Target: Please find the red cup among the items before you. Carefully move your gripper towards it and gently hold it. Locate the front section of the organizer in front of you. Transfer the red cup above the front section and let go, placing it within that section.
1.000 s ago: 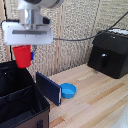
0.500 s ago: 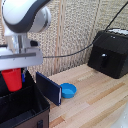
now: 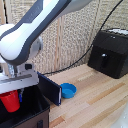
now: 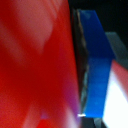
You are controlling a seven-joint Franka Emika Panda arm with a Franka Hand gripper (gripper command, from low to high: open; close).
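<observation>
The red cup (image 3: 10, 102) hangs under my gripper (image 3: 13, 94), which is shut on its rim. The cup is at the exterior view's left, just above or inside the open top of the black organizer (image 3: 35, 112); which compartment lies under it I cannot tell. The organizer's blue-lined flap (image 3: 50, 89) stands up just right of the cup. In the wrist view the red cup (image 4: 35, 65) fills most of the picture, blurred, with the blue flap (image 4: 95, 65) beside it. My fingers are mostly hidden by the cup and the gripper block.
A shallow blue bowl (image 3: 68, 90) lies on the wooden table (image 3: 95, 102) right of the flap. A glossy black appliance (image 3: 113, 52) stands at the back right, with a cable running behind it. A woven screen closes the back.
The arm has carried the red cup leftward and down, from higher up to the organizer's open top. The bowl and appliance have not moved.
</observation>
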